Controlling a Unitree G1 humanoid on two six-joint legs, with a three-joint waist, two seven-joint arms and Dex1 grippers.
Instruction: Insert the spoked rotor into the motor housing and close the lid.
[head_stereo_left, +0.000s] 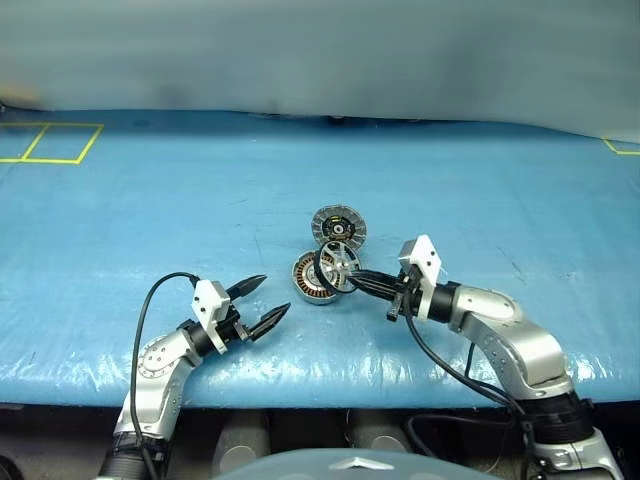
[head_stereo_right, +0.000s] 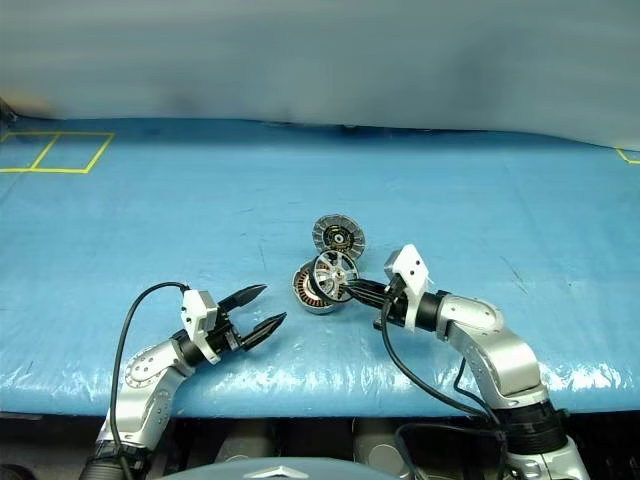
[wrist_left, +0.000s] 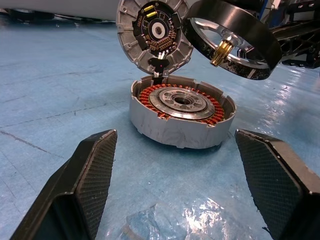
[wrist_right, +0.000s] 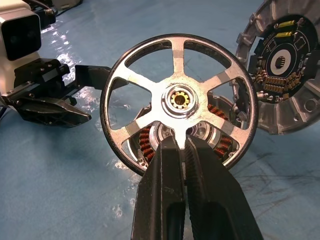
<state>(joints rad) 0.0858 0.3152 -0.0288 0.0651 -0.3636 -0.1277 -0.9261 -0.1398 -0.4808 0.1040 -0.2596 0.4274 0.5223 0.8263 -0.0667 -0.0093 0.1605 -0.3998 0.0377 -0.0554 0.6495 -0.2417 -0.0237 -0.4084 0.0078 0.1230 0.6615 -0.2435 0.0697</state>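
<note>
The right gripper (wrist_right: 181, 145), w/ two black fingers, is pinched tight on one thin spoke of the spoked rotor (wrist_right: 179, 100), a small shiny silver wheel w/ a dark rim, six thin spokes & a little gold hub in the middle. The wheel is up in the air, tipped on its edge, just over the near-right side of the motor housing (wrist_left: 181, 116), a round, low, silver-grey metal cup w/ a ring of orange-copper wire coils & a silver hub inside. The wheel is not in the cup yet. The cup sits flat on the blue plastic-covered table (head_stereo_left: 150, 220). The lid (wrist_left: 154, 34), a round grey metal disc, stands up from the far edge of the cup, wide open, joined to it by short wires; its inner face has a dark round board w/ small parts & a white ring in the middle. The left gripper (head_stereo_left: 262, 303), also w/ two black fingers, has them spread wide apart & holds nothing; it is low over the table, near the cup on the robot's left, pointing at it but not touching. Yellow tape lines (head_stereo_left: 50, 142) mark squares on the table's far left corner, well away from everything else.
</note>
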